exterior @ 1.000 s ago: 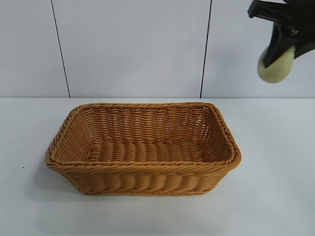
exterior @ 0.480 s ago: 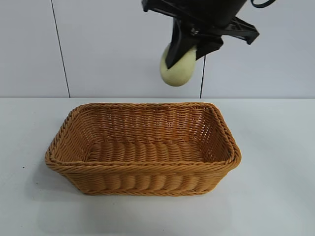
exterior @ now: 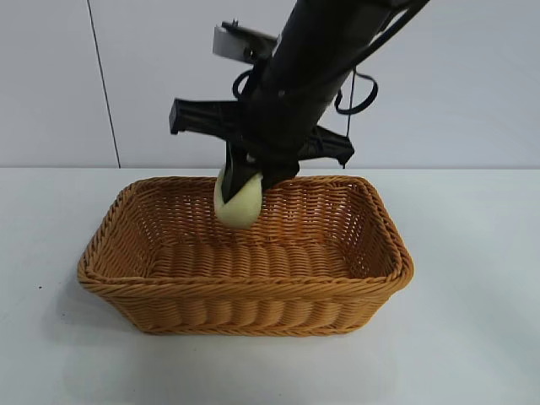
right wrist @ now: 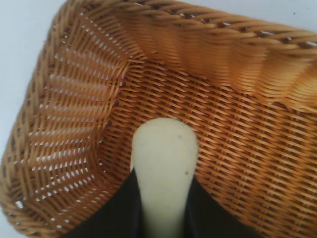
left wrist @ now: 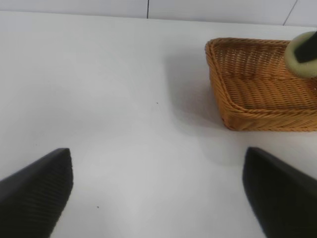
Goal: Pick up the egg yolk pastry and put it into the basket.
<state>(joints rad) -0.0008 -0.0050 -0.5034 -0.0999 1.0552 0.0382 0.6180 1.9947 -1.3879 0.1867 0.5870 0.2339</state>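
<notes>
the egg yolk pastry (exterior: 237, 201) was pinched edge-on in the nearly closed right gripper (exterior: 246, 179), hung long axis down directly over the basket (exterior: 253, 291) floor, not yet released.

One egg yolk pastry (exterior: 236, 205), one basket (exterior: 245, 291), two arms.

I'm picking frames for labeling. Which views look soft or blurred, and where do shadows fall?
Exterior view: sharp, with a soft shadow on the table left of the basket. Left wrist view: its own tool's fingers are dark, out-of-focus wedges; a faint shadow lies beside the basket. Right wrist view: the pastry is close and soft-edged, and the weave blurs toward the far rim.
</notes>
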